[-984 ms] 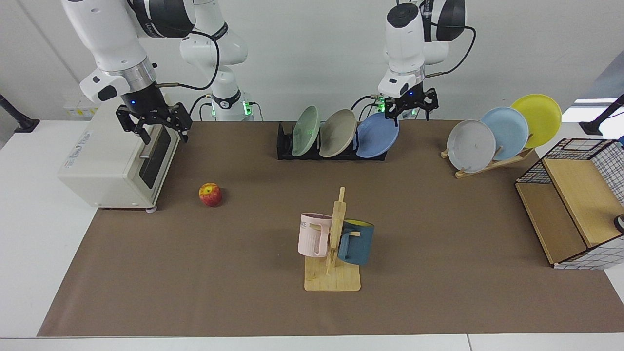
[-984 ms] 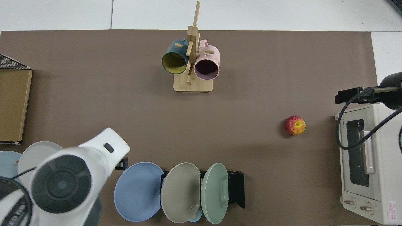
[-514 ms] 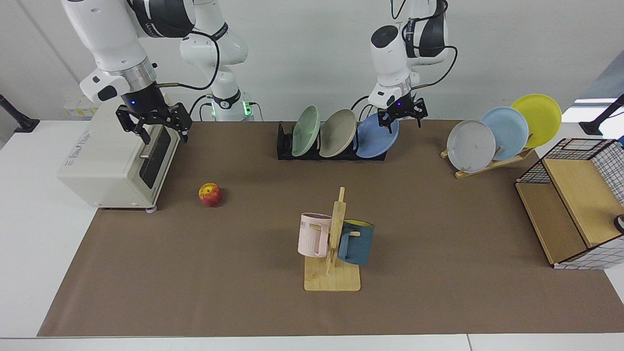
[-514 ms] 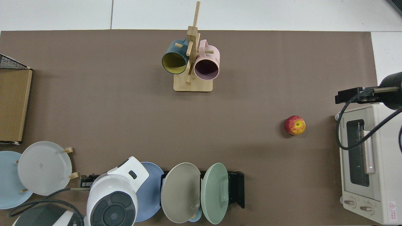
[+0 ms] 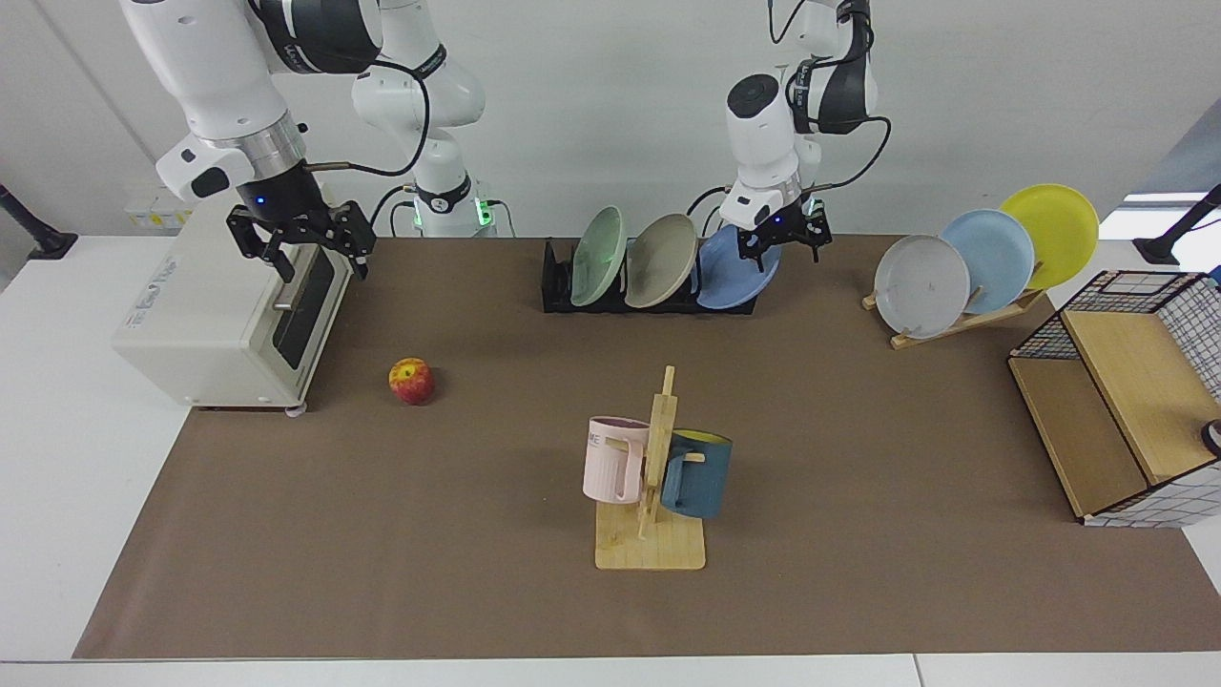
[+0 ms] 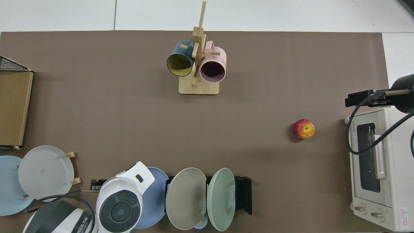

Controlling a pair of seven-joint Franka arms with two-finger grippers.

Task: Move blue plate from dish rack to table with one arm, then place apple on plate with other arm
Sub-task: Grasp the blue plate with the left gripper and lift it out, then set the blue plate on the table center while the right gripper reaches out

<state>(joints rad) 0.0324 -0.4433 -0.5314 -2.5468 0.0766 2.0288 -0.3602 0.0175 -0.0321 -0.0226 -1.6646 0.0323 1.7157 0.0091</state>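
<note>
The bench [image 5: 86,496] was big and white, with a wide brown mat over most of it, so there was lots of bare room in the middle to set a plate down.

At one end sat a white toaster oven [image 5: 215,315]. The right end effector [image 5: 303,250] hung just in front of its top edge, with its fingers apart and nothing in them. This arm was waiting, close to the apple, most likely so it could fetch the fruit later.

The dish rack [image 5: 558,286] was a low black one near the back of the mat. Three plates leaned in its slots, which kept them up on their edges. The green plate [image 5: 597,258] and the tan plate [image 5: 660,261] were side by side, and the blue plate [image 5: 733,272] stood at the end nearest the left arm, where it was easy to reach.

The left end effector [image 5: 784,240] was down at the top rim of the blue plate. Its fingers were still wide open, just starting to close. In the top view this arm covered part of the plate, so the rim there was hidden.

The apple [image 5: 411,380] lay alone on the mat, near the toaster oven and far from the blue plate. It had to wait until the plate was flat on the bench.
</note>
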